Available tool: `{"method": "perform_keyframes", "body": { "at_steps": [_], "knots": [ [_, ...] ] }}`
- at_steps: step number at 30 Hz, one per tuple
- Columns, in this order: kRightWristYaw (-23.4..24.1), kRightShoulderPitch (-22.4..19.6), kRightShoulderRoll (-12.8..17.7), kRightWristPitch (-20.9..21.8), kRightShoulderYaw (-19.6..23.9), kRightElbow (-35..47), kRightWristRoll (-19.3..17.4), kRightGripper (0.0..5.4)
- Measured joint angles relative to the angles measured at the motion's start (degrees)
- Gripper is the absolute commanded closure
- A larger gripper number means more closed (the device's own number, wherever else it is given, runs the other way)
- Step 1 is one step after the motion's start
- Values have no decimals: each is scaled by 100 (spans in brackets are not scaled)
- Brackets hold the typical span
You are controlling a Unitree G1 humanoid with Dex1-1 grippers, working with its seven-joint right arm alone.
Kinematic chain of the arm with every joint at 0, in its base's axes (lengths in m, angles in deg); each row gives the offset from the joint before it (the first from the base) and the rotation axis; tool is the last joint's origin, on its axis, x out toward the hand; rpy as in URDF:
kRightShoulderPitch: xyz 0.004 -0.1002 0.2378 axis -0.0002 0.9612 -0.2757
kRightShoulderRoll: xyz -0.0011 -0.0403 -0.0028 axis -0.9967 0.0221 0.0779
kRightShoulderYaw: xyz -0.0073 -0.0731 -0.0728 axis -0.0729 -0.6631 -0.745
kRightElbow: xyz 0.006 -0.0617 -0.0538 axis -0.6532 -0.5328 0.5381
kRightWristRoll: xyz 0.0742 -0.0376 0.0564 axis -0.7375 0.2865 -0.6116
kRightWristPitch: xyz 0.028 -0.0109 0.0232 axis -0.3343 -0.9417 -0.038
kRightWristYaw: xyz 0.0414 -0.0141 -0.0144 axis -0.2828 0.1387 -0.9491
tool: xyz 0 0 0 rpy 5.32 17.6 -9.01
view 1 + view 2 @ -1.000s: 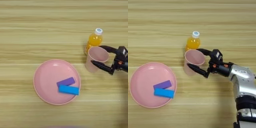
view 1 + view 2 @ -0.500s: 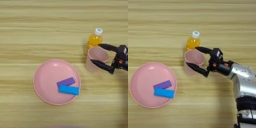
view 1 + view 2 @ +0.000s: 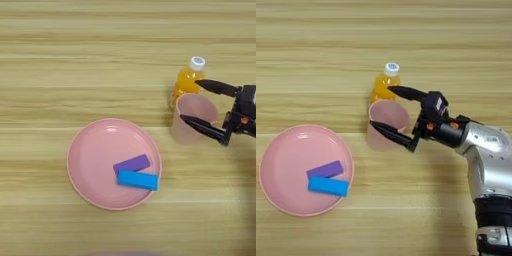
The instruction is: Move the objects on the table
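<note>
The wood-grain counter (image 3: 316, 45) carries a large pink plate (image 3: 286, 150) on my left, and well to its right my hand (image 3: 390, 108) is spread open, one black finger beside the orange juice bottle (image 3: 384, 84) and the other across the near wall of the pale pink plastic cup (image 3: 387, 125). That cup stands upright just in front of the bottle; I judge it light, thin-walled and easily squashed or tipped, so I would pinch it gently across the rim. The purple block (image 3: 325, 169) and bright-blue block (image 3: 328, 186) lie touching on the plate, small, flat and stiff, best taken across their narrow sides.
</note>
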Motion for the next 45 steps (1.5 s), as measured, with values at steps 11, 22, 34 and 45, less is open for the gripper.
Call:
{"method": "perform_keyframes", "body": {
  "at_steps": [11,22,34,45],
  "knots": [
    [114,466,-6,-262,-206,1356,-55,2],
    [257,678,-19,-482,-845,2196,215,2],
    [730,788,197,-1605,-1418,3051,792,2],
    [742,874,471,-2273,-2003,3469,1289,2]
  ]
}}
